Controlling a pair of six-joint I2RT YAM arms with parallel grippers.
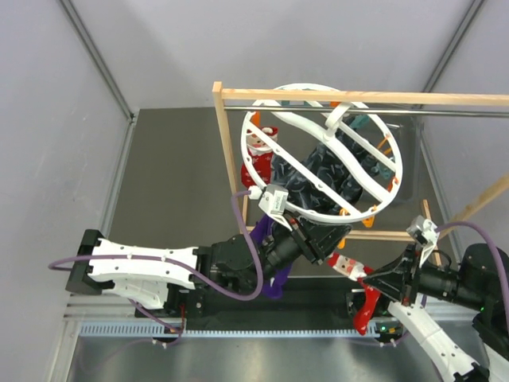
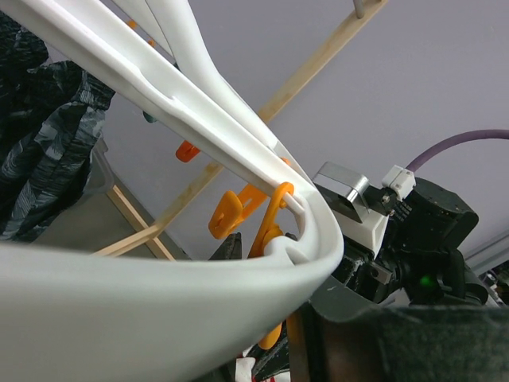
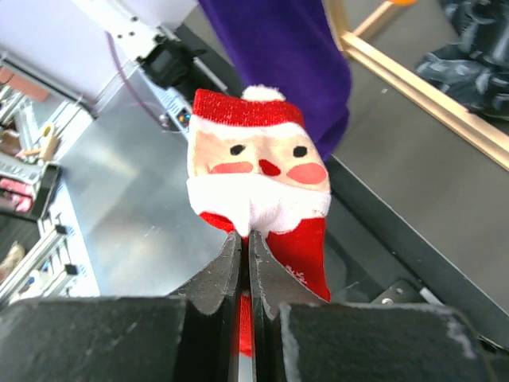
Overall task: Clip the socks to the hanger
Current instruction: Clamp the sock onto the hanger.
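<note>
Pinching red Santa sock (image 3: 258, 187) between fully closed right fingers (image 3: 216, 282).

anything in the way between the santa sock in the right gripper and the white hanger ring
Nothing solid sits squarely between them. The right gripper is shut on the Santa sock. A purple sock hangs beyond it, and the left arm crowds the near-left rim of the hanger. The near-right rim looks reachable.

Walls (image 1: 48, 119) plain pale grey-lilac, with darker seams running up the corners. Table top (image 1: 175, 183) is a dark grey mat, with a brushed metal strip (image 1: 238, 354) along the near edge. Wooden-framed rack (image 1: 227, 143) with metal rod (image 1: 461, 114) stands on the mat. Light even, diffuse.
</note>
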